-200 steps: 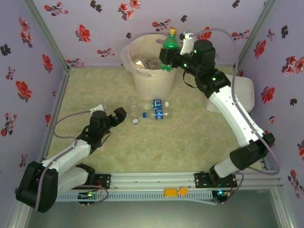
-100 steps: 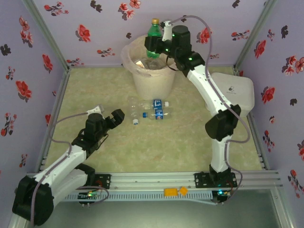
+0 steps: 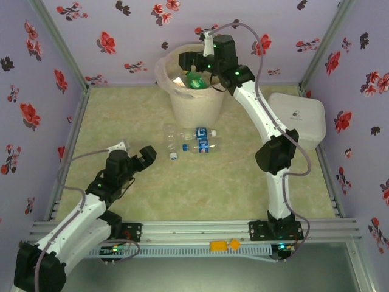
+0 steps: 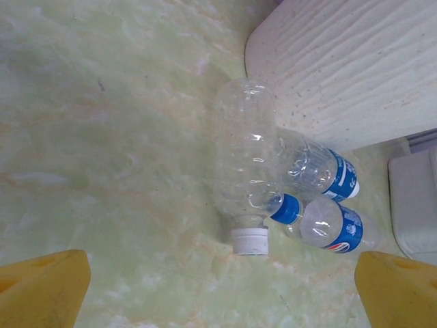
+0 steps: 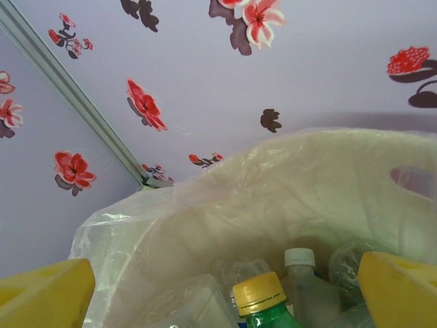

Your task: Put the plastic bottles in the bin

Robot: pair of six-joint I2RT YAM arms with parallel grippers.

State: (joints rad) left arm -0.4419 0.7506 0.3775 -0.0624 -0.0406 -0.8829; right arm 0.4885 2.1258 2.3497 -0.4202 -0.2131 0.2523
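Note:
The bin [image 3: 194, 108] stands at the back of the table with its clear liner. My right gripper [image 3: 192, 61] hangs open over its mouth. A green bottle [image 3: 194, 79] with a yellow cap [image 5: 259, 292] lies loose below the fingers, among other bottles [image 5: 300, 277] inside the bin [image 5: 307, 198]. In front of the bin lie three plastic bottles: a clear one [image 3: 172, 135] with a white cap [image 4: 250, 240] and two blue-labelled ones [image 3: 204, 139]. My left gripper [image 3: 141, 157] is open, low over the table, short of the clear bottle [image 4: 244, 164], with nothing between its fingers [image 4: 44, 290].
A white rounded box [image 3: 298, 118] sits at the right, against the wall. Flowered walls close in the table on three sides. The bin wall [image 4: 355, 61] rises right behind the lying bottles [image 4: 334, 229].
My right arm swung left over the bin with the green bottle and opened. The bottle dropped into the bin. My left arm drew back slightly towards the near left.

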